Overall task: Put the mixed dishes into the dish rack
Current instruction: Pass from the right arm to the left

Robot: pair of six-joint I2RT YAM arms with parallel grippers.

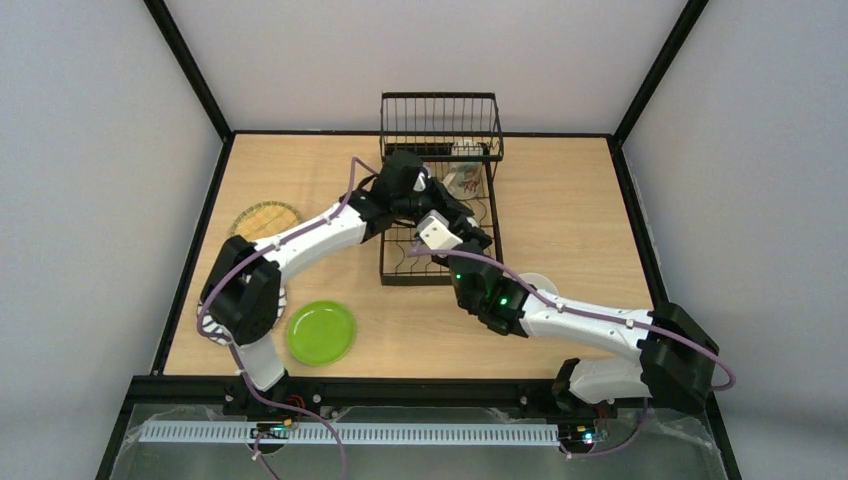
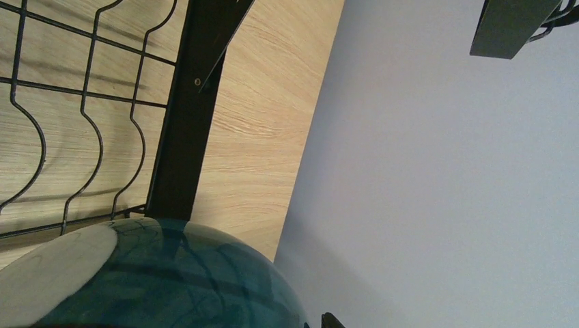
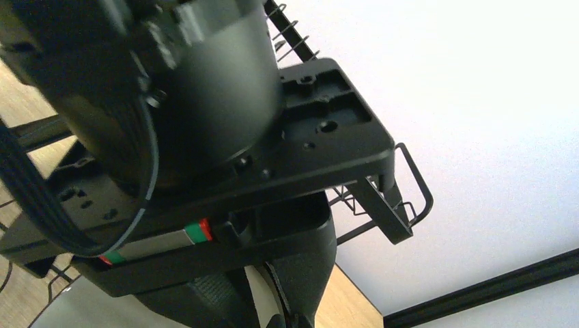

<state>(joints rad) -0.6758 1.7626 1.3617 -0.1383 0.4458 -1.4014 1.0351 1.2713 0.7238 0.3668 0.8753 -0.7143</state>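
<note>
Mid-load I reckon: blue bowl (image 2: pixel 171 277) at the dish rack (image 1: pixel 440 125) at 12 o'clock, left hand (image 1: pixel 437 202) can't tell, right hand (image 3: pixel 273 311) pinched shut, next slot it upright.

My left wrist camera gives me only a slice of the blue bowl (image 2: pixel 171 280), chopped off by the bottom edge. Whether the left gripper (image 1: pixel 425 185) is open or shut, I can't tell. From above, black housings pile up over the dish rack (image 1: pixel 415 280) and bury the spot where the two arms meet. The right arm (image 1: pixel 590 320) covers all but a pale rim (image 1: pixel 536 282) of some dish, and I can't say which. The left arm (image 1: pixel 320 232) overlaps the tan woven-look plate (image 1: pixel 262 218). The right wrist view is mostly that other arm's housing, huge and soft.
</note>
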